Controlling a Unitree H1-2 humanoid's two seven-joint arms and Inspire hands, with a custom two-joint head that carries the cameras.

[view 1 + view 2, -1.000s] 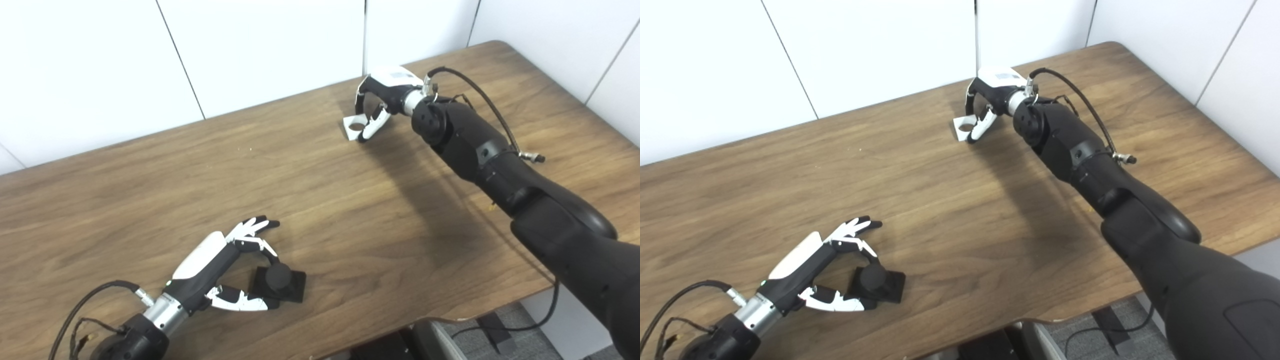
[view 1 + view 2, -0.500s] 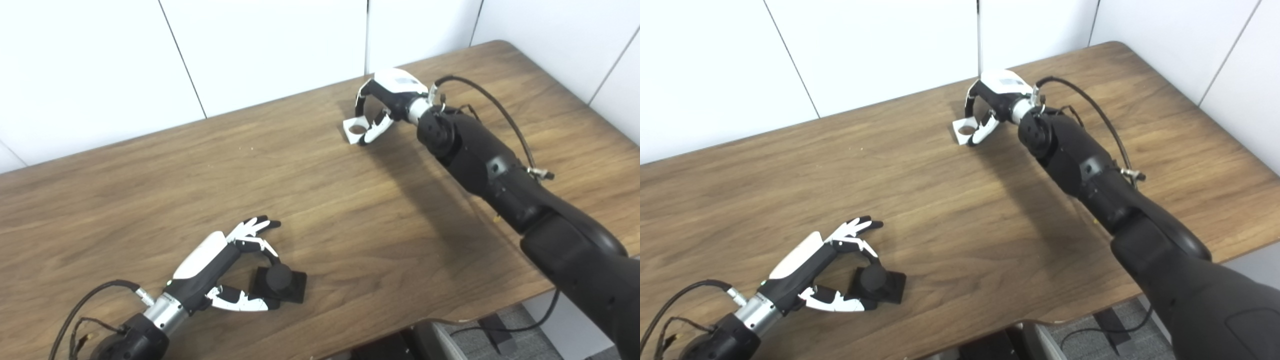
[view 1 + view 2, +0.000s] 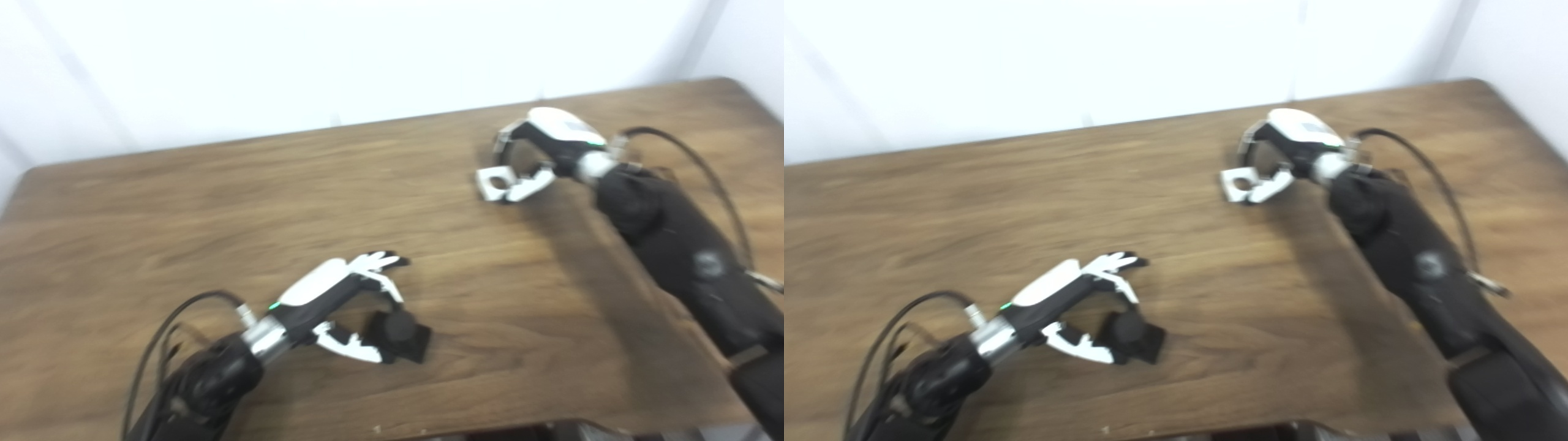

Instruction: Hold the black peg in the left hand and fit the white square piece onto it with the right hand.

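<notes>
The picture is blurred. A black peg on its square black base rests on the wooden table near the front edge. My left hand is shut on it, one finger curled onto its top and the thumb along the base front. At the far right my right hand is shut on the white square piece with a round hole, pinched between fingers and thumb just above the table. The piece is well apart from the peg.
White wall panels stand behind the table's far edge. The table's front edge runs close below the peg. Black cables loop beside both forearms. The right arm's shadow lies across the wood on the right.
The whole picture has shifted and blurred, so the camera moved. The right hand with the white piece has drawn slightly nearer the peg. The left hand keeps its pose on the peg.
</notes>
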